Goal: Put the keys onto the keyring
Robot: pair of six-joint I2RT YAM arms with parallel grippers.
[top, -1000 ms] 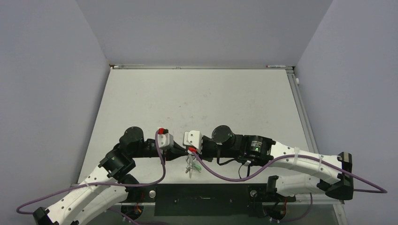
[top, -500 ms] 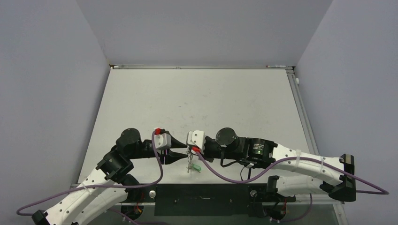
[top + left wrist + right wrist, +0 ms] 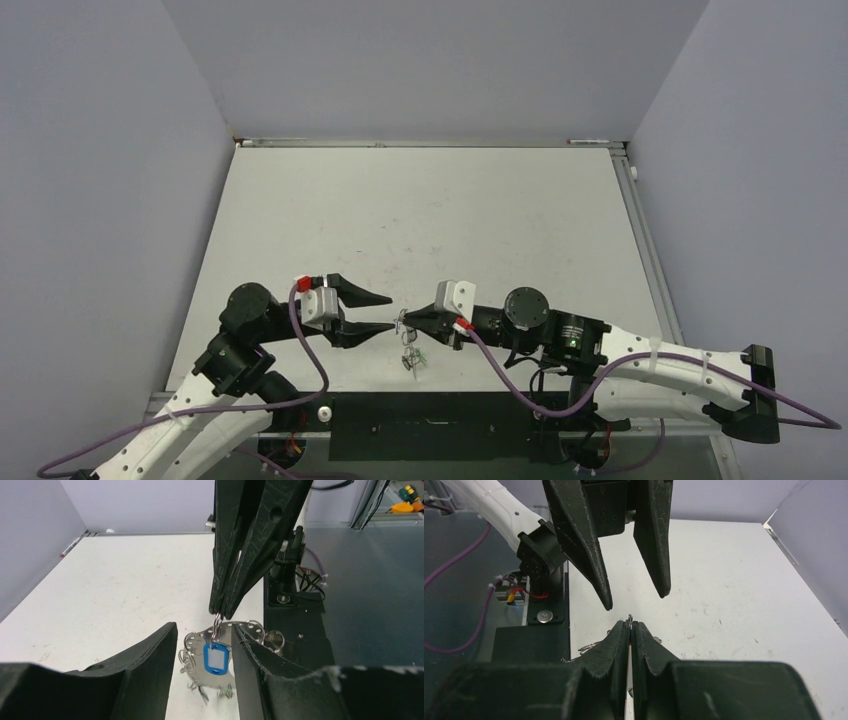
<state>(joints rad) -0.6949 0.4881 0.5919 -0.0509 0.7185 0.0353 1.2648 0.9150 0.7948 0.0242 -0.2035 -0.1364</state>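
The right fingers (image 3: 235,575) pinch the blue-tagged silver ring holder by its loop, dangling it by a small, thin silvery link for the open left fingers (image 3: 150,655).

White surface (image 3: 430,220), matt, with faint scuffs and dark specks near its middle. Three plain lavender-grey walls enclose it: back wall (image 3: 430,60), left wall (image 3: 100,200), right wall (image 3: 750,200). A metal strip (image 3: 430,144) runs along the far edge below the back wall. A black plate (image 3: 440,425) lies along the near edge. Dark blue-grey floor (image 3: 375,590) beyond that edge. Lighting even, shadows soft.
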